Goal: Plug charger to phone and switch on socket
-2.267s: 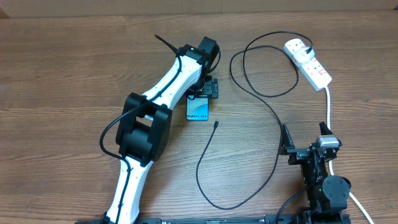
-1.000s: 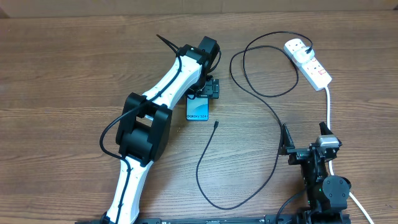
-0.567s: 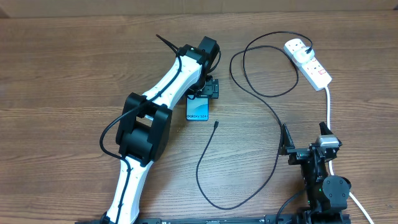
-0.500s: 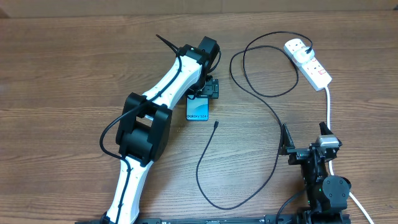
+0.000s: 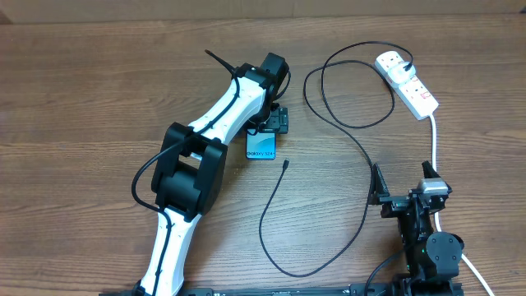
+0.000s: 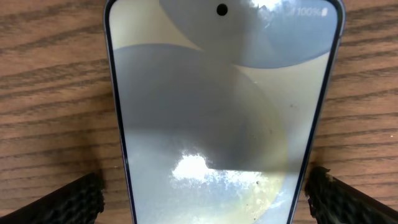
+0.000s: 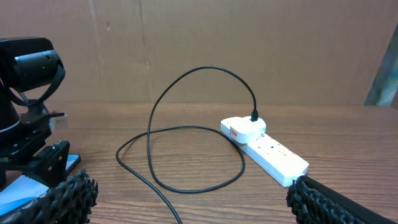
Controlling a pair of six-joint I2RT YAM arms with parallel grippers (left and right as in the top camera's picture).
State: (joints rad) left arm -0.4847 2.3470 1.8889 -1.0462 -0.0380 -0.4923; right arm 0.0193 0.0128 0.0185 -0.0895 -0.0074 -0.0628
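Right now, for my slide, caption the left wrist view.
Open left gripper straddles the phone, screen-up on the wood table.

Beneath my left gripper point(image 6: 202, 202) lies a brown wood-grain table point(image 6: 56, 93); the same surface runs on ahead of my right gripper point(image 7: 196, 202); past its far edge stands a plain cardboard wall point(image 7: 249, 43); the light is soft and even.

I take this for a robot lab bench: a wood-grain table point(image 5: 82, 82), with a plain cardboard backdrop point(image 7: 249, 50) walling its far edge.
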